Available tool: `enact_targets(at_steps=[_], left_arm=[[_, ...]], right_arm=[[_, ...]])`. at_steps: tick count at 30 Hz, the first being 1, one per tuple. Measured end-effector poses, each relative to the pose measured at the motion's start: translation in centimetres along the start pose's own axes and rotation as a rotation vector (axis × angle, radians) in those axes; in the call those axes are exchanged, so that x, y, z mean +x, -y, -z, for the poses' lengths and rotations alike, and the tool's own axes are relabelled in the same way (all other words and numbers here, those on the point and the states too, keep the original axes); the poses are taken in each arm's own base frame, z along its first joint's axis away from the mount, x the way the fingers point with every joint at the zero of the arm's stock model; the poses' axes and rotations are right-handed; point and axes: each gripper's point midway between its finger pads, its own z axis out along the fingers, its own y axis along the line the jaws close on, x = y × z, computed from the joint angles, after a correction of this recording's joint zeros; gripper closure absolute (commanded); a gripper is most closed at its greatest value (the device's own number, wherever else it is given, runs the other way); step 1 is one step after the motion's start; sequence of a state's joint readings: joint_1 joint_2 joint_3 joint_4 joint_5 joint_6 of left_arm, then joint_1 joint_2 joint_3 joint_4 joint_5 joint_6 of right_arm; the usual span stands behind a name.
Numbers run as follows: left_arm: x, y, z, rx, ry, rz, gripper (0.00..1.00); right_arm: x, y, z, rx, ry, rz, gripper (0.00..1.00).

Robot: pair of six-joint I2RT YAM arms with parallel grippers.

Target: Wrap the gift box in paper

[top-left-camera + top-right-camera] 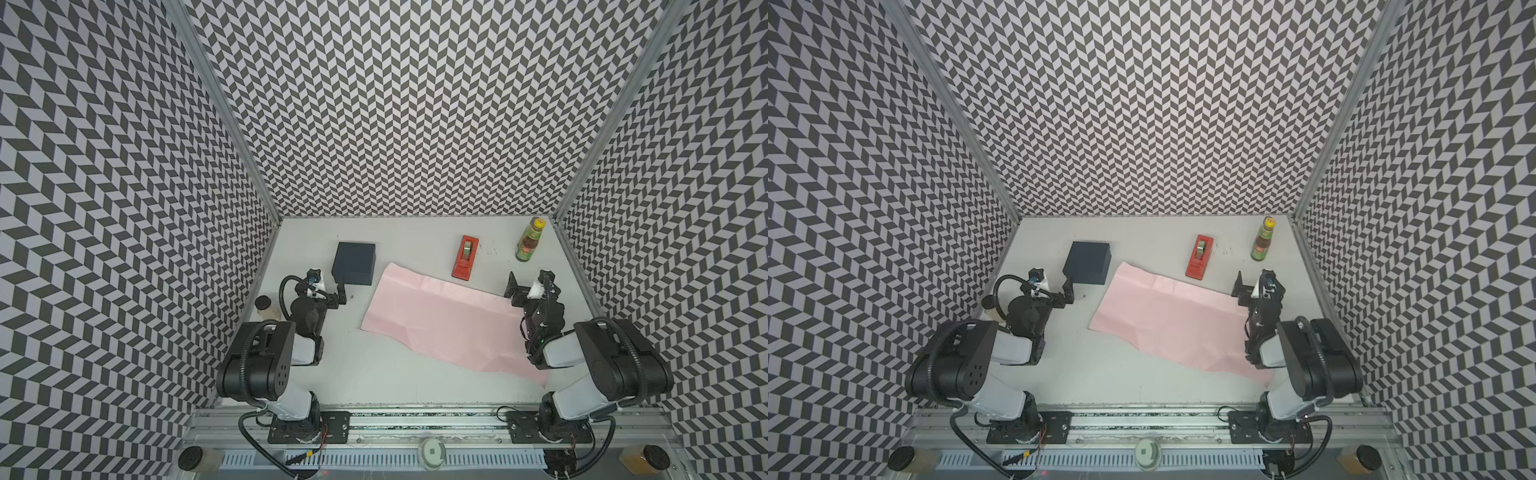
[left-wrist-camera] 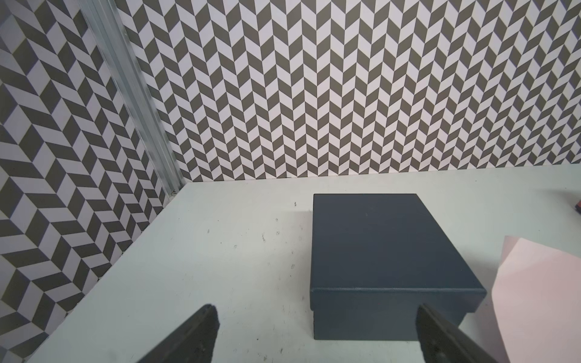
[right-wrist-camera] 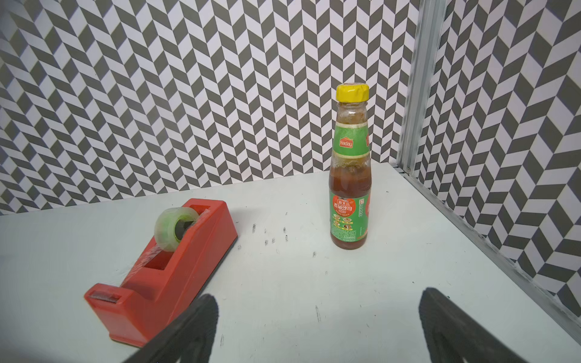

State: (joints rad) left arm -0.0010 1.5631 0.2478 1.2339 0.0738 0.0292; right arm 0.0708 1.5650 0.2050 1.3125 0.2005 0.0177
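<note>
- The gift box (image 2: 386, 251) sits just ahead of our left gripper (image 2: 316, 311), whose fingers (image 2: 201, 330) stand wide and hold nothing. One fingertip overlaps the box's near face in the left wrist view, and we cannot tell whether it touches.
- Our right gripper (image 3: 319, 297) is likewise spread and empty, with bare table (image 3: 314, 267) between its fingers. A red tape dispenser (image 3: 166, 270) and a sauce bottle (image 3: 350, 176) stand beyond them.
- We judge the task barely begun: the box is not yet on the paper (image 1: 449, 320), which lies pink face up between both grippers, one corner near the box.
- Next we must straddle the box's sides, close, and carry it onto the sheet's middle.
- The box looks dark navy, matte, low, lidded and plain.
</note>
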Motion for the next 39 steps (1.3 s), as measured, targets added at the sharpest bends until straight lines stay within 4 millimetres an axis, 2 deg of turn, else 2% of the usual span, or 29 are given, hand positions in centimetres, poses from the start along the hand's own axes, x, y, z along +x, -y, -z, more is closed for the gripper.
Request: enact_targets(at_steps=[26,30,32,34,37,39], left_arm=[[0.0,-0.4,0.0,-0.011,-0.001,0.005,0.00],[-0.2,-1.1,0.1,-0.052,0.004,0.023,0.00],[-1.2,-1.7,0.5,-0.091,0.016,0.035,0.00],[-2.7,-2.6,0.7,-0.143,0.028,0.065,0.00],[-6.5,-3.8,0.0,-0.202,0.066,0.190,0.05],[-8.7,-3.4,-0.4,-0.184,0.096,0.273,0.07]], right_arm=[[0.0,0.0,0.0,0.000,0.000,0.000,0.01],[-0.3,-0.1,0.3,0.005,0.008,0.007,0.01],[-1.5,-0.3,1.0,0.014,0.031,0.008,0.01],[-4.1,-0.1,1.9,0.040,0.094,-0.036,0.01],[-8.3,1.2,3.5,0.101,0.176,-0.208,0.04],[-10.4,1.2,3.9,0.096,0.181,-0.319,0.04]])
